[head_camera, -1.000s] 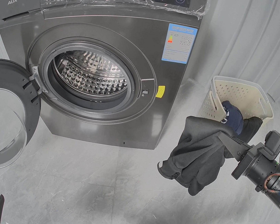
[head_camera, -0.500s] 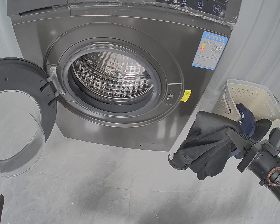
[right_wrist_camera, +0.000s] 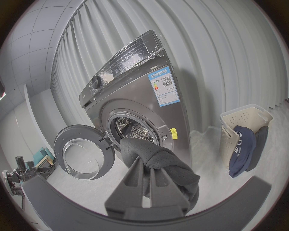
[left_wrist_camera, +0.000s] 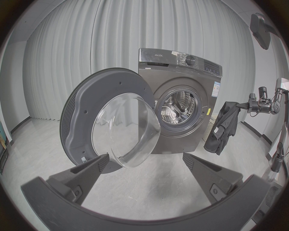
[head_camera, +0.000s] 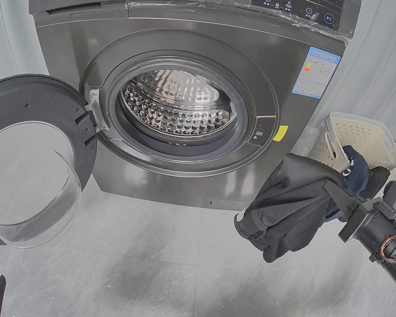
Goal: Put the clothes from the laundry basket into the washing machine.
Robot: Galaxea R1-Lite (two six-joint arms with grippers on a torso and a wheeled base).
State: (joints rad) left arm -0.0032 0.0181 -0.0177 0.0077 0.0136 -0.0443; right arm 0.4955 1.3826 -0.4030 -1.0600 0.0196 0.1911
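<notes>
— Where is the dark garment (head_camera: 289, 204)?
— In the right jaws, which are clenched on its upper fold. The rest hangs below and ahead of the tips, off the floor (head_camera: 166, 269), between the washing machine (head_camera: 202, 34) and the laundry basket (head_camera: 372, 138).
— Other clothes?
— A navy piece (head_camera: 356, 165) and a black piece (head_camera: 379, 178) drape over the basket's rim.
— Left jaws?
— Released, holding nothing, low before the open door (head_camera: 24, 106).

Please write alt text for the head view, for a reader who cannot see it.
The right gripper holds a dark garment hanging beside the open washing machine; a laundry basket with more clothes stands just beyond.
</notes>
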